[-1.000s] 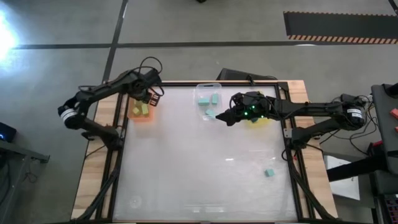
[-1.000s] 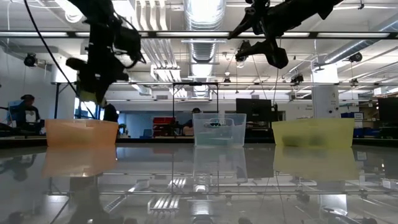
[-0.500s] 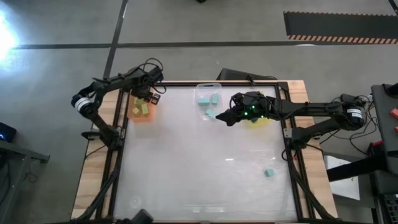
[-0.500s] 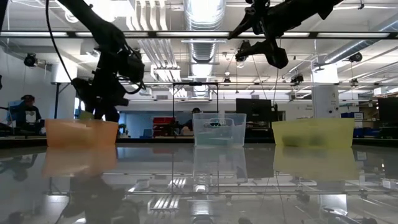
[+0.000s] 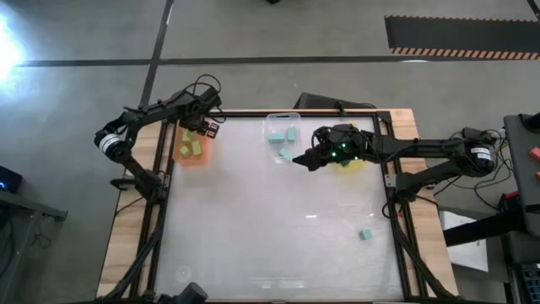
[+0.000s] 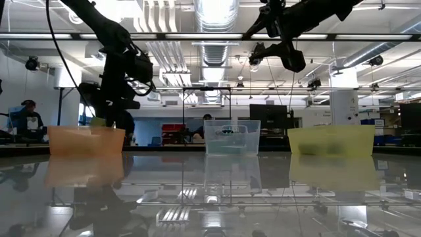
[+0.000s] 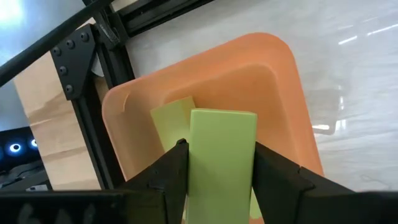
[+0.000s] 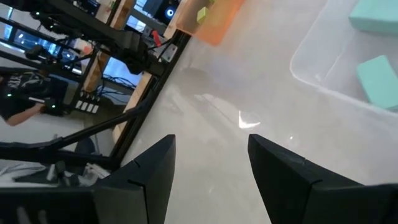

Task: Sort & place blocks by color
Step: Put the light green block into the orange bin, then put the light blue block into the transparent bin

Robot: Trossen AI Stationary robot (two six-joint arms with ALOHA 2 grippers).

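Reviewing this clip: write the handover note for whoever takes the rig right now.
Left gripper: shut on a yellow-green block, over the orange tray, which holds more yellow-green blocks.
Right gripper: open, empty, raised beside the clear tray.
Done: teal blocks sit in the clear tray.
Left: release the held block; one teal block lies loose on the table. Yellow tray contents hidden by the right arm.

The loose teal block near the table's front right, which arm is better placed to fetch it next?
Probably the right. The right tool is open and empty, on the same side as the teal block. The left tool holds a yellow-green block over the orange tray.
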